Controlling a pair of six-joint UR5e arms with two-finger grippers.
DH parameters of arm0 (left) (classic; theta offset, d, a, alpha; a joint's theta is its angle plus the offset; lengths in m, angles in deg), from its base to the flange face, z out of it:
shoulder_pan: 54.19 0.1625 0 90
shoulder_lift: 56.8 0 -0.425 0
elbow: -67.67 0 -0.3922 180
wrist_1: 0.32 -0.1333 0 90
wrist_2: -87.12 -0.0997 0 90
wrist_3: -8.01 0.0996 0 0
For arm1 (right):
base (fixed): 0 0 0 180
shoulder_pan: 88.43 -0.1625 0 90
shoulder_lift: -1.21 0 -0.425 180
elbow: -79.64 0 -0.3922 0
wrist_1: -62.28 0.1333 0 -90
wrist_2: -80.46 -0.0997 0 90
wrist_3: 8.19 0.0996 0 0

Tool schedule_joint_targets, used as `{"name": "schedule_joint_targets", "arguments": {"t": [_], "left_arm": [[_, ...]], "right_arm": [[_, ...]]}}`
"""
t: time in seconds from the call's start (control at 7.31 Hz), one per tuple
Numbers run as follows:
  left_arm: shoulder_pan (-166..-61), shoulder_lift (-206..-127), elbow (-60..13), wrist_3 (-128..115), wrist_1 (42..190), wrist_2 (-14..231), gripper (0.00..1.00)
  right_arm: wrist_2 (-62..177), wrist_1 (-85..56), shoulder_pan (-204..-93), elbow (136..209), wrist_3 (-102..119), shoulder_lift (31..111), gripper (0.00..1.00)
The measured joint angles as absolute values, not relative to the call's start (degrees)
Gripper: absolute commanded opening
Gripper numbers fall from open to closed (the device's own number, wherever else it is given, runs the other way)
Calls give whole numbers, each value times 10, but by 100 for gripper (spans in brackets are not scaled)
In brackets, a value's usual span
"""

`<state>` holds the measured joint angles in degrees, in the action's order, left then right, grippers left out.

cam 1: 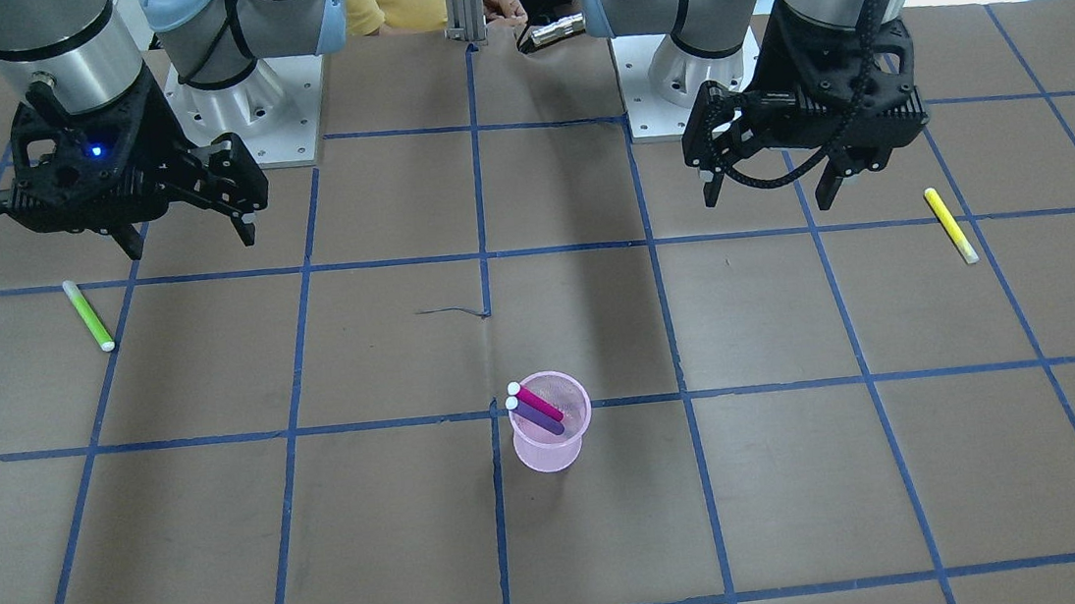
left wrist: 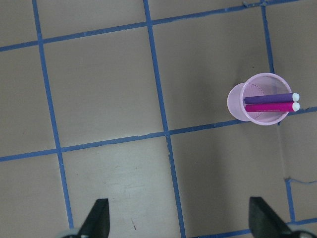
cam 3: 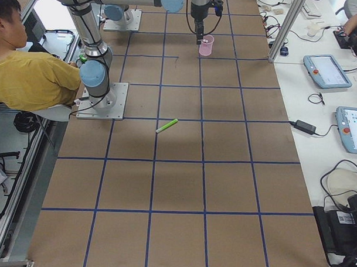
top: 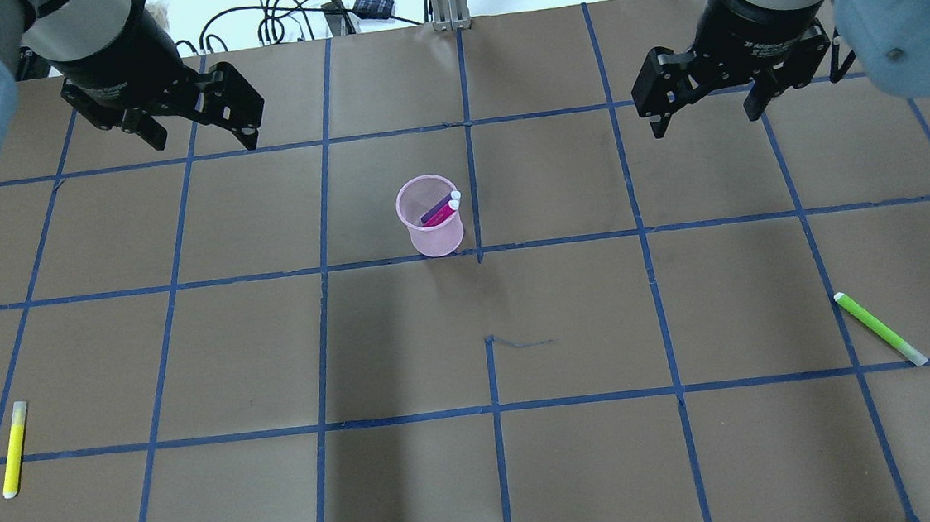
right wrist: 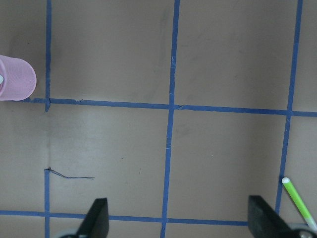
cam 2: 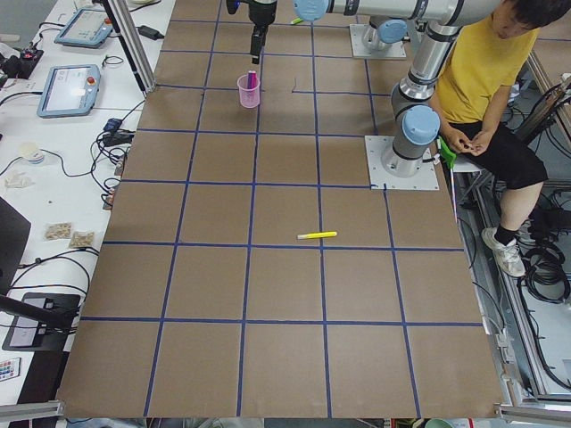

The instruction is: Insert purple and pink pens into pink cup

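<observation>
Brown table (top: 581, 468): translucent pink cup (top: 434, 243) w/ purple pen (left wrist: 267, 99) + pink pen (left wrist: 267, 107) leaning inside; L pincer (top: 205, 142), R pincer (top: 705, 123) spread.

upright pink cup (cam 1: 551, 439), purple pen (cam 1: 537, 415), pink pen (cam 1: 538, 402) inside

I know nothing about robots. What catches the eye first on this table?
The pink cup near the middle of the gridded table stands out, with a purple pen and a pink pen leaning side by side inside it. The left gripper and right gripper hang open and empty to either side of it. A yellow pen lies flat on the robot's left and a green pen on its right.
</observation>
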<state>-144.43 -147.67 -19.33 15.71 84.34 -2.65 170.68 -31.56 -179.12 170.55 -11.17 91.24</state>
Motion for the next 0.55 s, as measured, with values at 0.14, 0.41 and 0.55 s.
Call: {"name": "schedule_joint_targets", "arguments": {"t": [0.14,0.41,0.55], "left_arm": [[-1443,-1477,-190,155,847,-26,100],[-1442,-1478,-188,154,859,-26,100],[-1442,-1478,-188,154,862,-27,100]], "right_arm": [[1707,-316,-1791,1708,-111,913,100],[1706,-317,-1792,1713,-110,915,100],[1705,-320,-1793,1715,-108,916,100]]}}
